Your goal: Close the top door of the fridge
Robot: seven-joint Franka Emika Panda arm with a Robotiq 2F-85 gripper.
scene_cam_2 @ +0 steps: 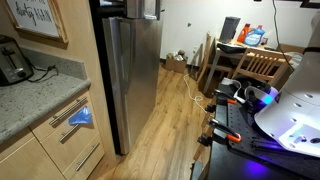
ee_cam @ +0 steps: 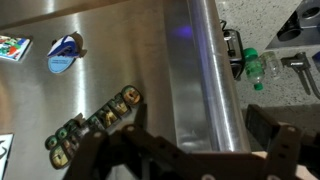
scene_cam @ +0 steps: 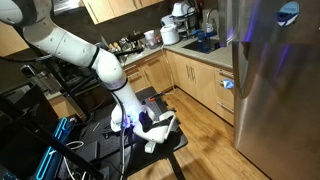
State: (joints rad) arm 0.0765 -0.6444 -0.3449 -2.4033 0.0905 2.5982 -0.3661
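Observation:
The fridge (scene_cam: 280,100) is a tall steel unit at the right edge in an exterior view, and it stands left of centre in the other exterior view (scene_cam_2: 135,80). The top door (scene_cam: 275,28) carries a blue-and-white oval sticker (scene_cam: 288,12). In an exterior view the top door (scene_cam_2: 145,8) looks swung out, with a dark gap to its left. In the wrist view the steel front (ee_cam: 130,50) with the sticker (ee_cam: 65,55) fills the left. My gripper (scene_cam: 158,128) is open and empty, raised up, close to the fridge; its fingers frame the bottom of the wrist view (ee_cam: 185,150).
Light wooden cabinets (scene_cam: 195,75) and a counter with a sink (scene_cam: 200,43) run beside the fridge. A blue cloth (scene_cam_2: 80,117) hangs on a drawer. A toaster (scene_cam_2: 12,60) is on the counter. Wooden chairs and a table (scene_cam_2: 250,62) stand beyond. Magnets (ee_cam: 95,122) dot the steel.

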